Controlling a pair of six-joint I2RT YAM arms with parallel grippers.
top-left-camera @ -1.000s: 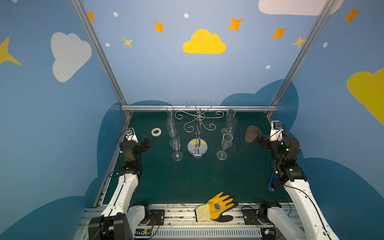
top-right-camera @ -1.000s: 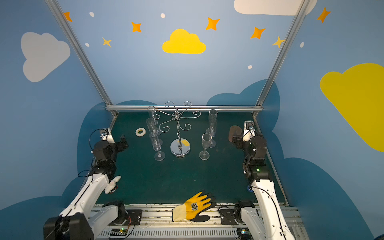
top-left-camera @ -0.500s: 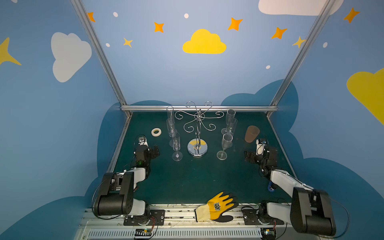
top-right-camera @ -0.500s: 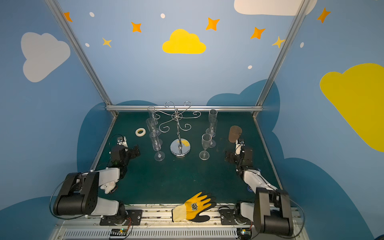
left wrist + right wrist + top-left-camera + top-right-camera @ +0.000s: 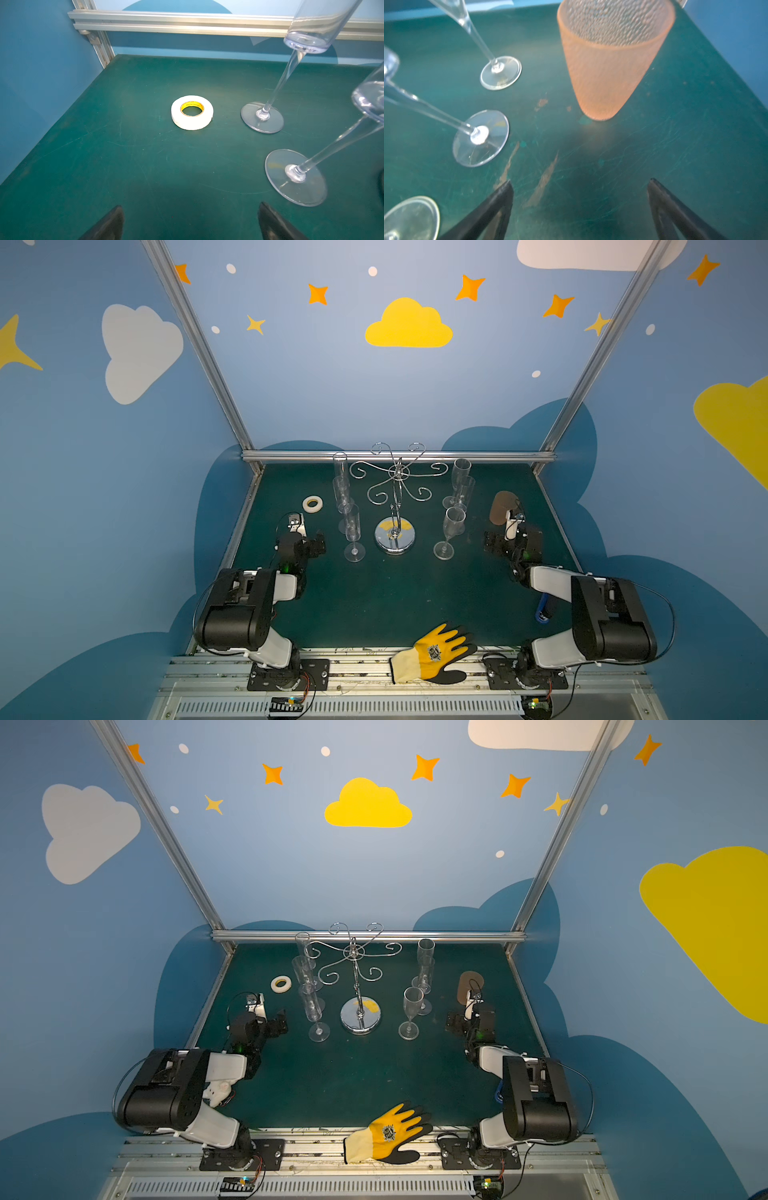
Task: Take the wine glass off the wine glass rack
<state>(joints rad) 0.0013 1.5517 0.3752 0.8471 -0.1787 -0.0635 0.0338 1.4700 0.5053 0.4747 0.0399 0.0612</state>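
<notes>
Presently, entries run from the jaws outward.

- Left gripper [image 5: 192, 217]: jaws spread wide with nothing between them, low over the table [image 5: 104, 166]. A tape roll [image 5: 192, 113] lies ahead of it, apart from the fingers. The feet of two glasses stand just off to one side.
- Right gripper [image 5: 580, 187]: jaws likewise spread and empty, low over the table. A frosted orange cup [image 5: 608, 62] stands upright ahead, and it is not touched.
- Arms: both are folded low near their mounts in both top views.
- Glasses: six, all upright on the table. A left group [image 5: 352, 526] of three stands beside the rack, and a right group [image 5: 454, 522] of three stands on its other side.
- Rack [image 5: 395, 506]: in the middle of the table, between the two groups. Its curled arms appear bare, and no glass is seen hanging.
- Glove [image 5: 436, 653]: yellow and black, at the near edge, well apart from everything else.

Step in hand, as judged: the removal looks finished, with both arms parked.

Next move, as judged: little is called for except keeping clear of the thin stems, which would tip easily. Had a glass remained, its foot would need sliding outward along a curled arm.
</notes>
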